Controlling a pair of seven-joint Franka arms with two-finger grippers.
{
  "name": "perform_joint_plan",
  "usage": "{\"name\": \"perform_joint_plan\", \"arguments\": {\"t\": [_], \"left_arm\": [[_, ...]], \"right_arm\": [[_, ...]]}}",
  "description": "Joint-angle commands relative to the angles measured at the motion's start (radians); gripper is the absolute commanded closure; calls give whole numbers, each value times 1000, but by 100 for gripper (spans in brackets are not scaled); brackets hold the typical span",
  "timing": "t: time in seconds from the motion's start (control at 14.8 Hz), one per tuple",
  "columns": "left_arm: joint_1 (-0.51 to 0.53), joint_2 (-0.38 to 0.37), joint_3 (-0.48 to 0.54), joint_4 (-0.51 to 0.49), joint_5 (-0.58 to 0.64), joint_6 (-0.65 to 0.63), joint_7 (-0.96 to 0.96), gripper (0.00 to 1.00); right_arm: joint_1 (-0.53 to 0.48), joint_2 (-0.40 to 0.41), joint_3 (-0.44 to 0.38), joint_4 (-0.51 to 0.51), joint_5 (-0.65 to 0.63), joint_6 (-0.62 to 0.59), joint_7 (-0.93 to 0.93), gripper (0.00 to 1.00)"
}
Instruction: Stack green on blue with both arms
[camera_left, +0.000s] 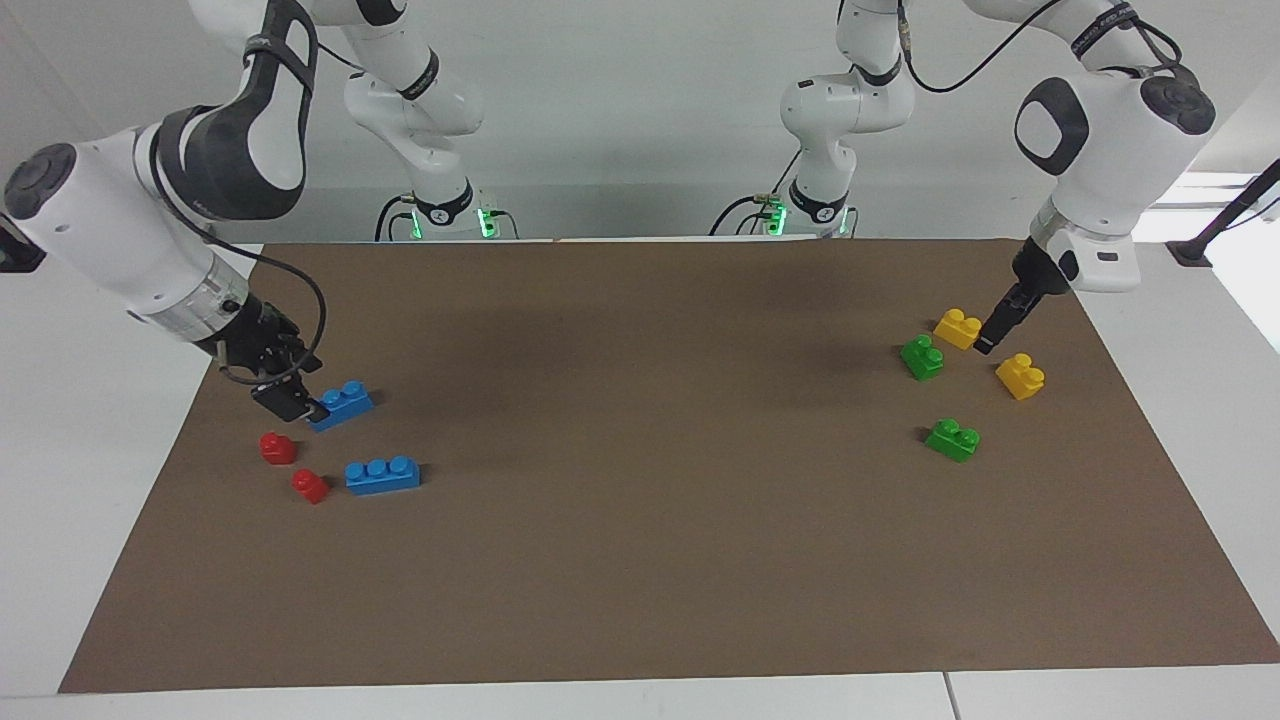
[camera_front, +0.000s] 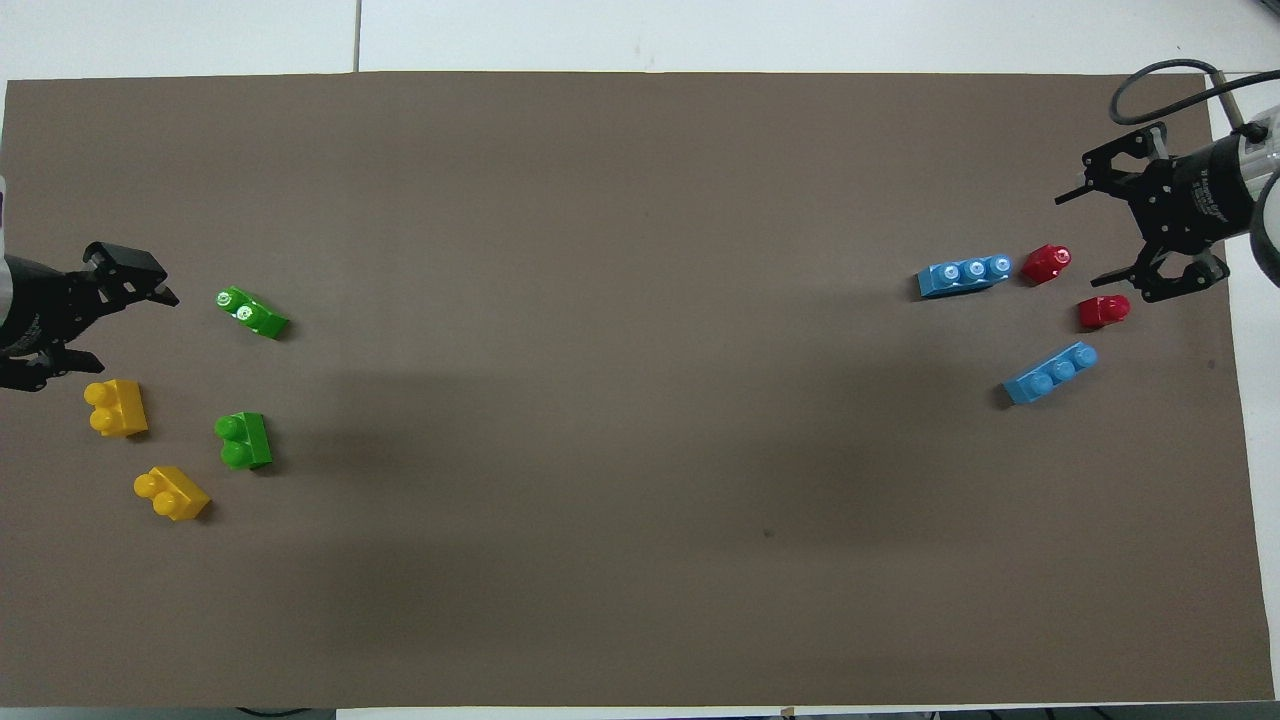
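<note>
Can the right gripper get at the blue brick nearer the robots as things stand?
Probably yes. The right gripper, open, is beside the two red bricks, which lie between it and that blue brick. Nothing rests on the brick, so a descent from above looks free.

You see a brown mat (camera_left: 640, 500) covering the white desk (camera_left: 60, 450). Two yellow bricks (camera_left: 957, 327) (camera_left: 1020, 376) sit near each other toward the left arm's end. Two red bricks (camera_left: 278, 447) (camera_left: 310, 486) sit close together toward the right arm's end, one nearer to the robots.
</note>
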Motion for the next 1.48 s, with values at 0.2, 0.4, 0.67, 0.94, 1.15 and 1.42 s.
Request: {"name": "perform_joint_plan", "arguments": {"t": [0.2,0.4,0.67,0.94,1.15,1.42], "left_arm": [[20,88,-5,-26,-13,107,-113,0],[21,127,-5,-27,-13,124,-118,0],[46,167,-5,-44,-18,197,-171,0],[47,202,-5,-50,-52,274,-248,0],[37,259,-5,-46,-52,343,-291,0],[29,323,-5,-29,-55,405,-294,0]], "right_arm": [[-62,122,6,26,54,100,16,11],[-85,156,5,22,114,111,25,10],[-78,167,5,-6,164,149,117,10],[-64,164,6,-70,152,223,102,8],[-56,167,6,-88,151,250,68,8],[-28,163,6,-139,147,313,62,8]]}}
